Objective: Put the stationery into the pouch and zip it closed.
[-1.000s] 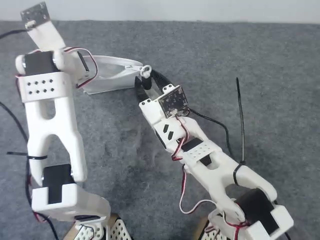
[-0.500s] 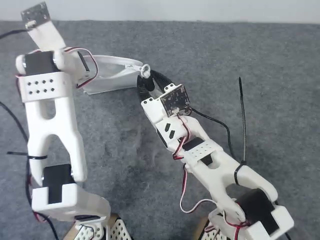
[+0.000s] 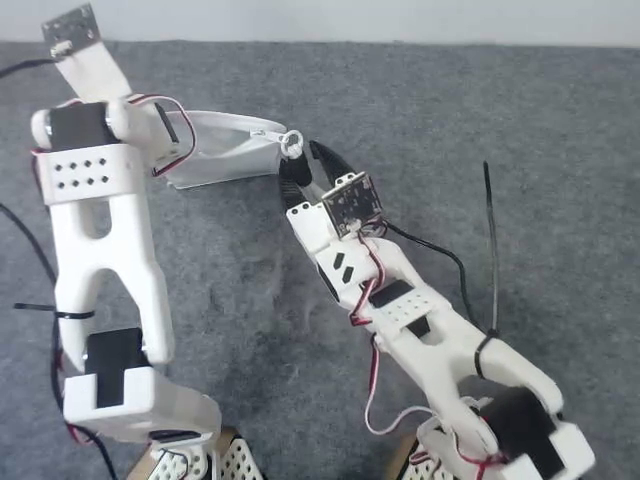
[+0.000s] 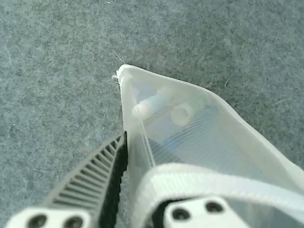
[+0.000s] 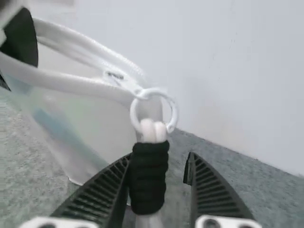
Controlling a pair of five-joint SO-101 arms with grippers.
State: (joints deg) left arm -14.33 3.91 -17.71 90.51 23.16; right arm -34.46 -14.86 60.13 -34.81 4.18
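High view: R arm (image 3: 420, 320) has slid a touch back and sideways vs. 1 s ago, and its wrist board (image 3: 350, 203) sits a bit further from the pouch (image 3: 225, 150). The ring (image 3: 293, 141) at the zip's end barely shifted, so the zip prob. didn't advance with that move. R fingers (image 3: 300, 158) are splayed in a V just beside the ring, at the pouch's end. L arm (image 3: 100, 210) covers the pouch's other end. Pouch is betw. the two arms over the grey surface (image 3: 520, 120).

L wrist view: L fingers (image 4: 135, 164) are closed on the pouch end, the ribbed one pressed to its side. A webbing strap (image 4: 213, 178) crosses the near edge. Stationery (image 4: 180, 114) shows thru the clear wall as pale round bits and sth blue. It's inside, so packing looks done.

R wrist view: fingers are part open. The black-wrapped zip pull (image 5: 149, 175) stands betw. them, touching one finger with a clear gap to the other, so not clamped. Ring is just past the tips. Two zip bands meet at the slider (image 5: 113, 76) and lie apart beyond it. Mouth is likely unzipped there; can't tell how far. Prob. needs a re-grip on the pull before any drag.
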